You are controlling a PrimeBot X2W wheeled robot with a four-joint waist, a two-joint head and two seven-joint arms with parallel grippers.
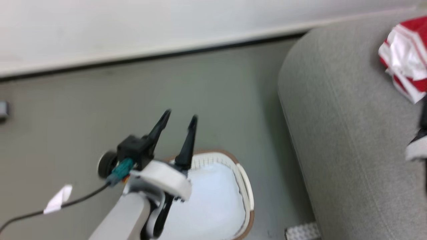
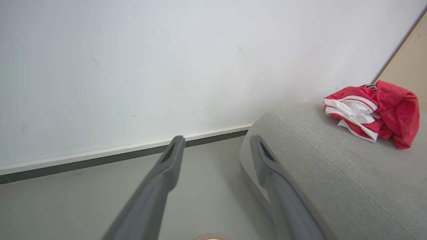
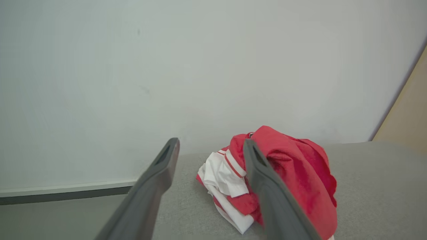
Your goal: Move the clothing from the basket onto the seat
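A crumpled heap of bright-red clothing (image 3: pixel 293 180) lies on top of the grey upholstered seat (image 3: pixel 377 186), close to the pale wall (image 3: pixel 213 66). Its white panels and red-edged white stripes are bunched at one side, and the plain red fabric is mounded at the other. A small dark tag shows at the top of the heap. In the right wrist view, the right gripper (image 3: pixel 210 144) hangs just in front of the heap, its two dark fingers spread apart with nothing between them. The left gripper (image 1: pixel 180 116) is also wide open and empty, poised above the oval white basket (image 1: pixel 245 186) with its brown rim. The basket stands on the grey floor (image 1: pixel 83 116) beside the seat's rounded corner and holds a pale bluish-white cloth (image 1: pixel 213 196).
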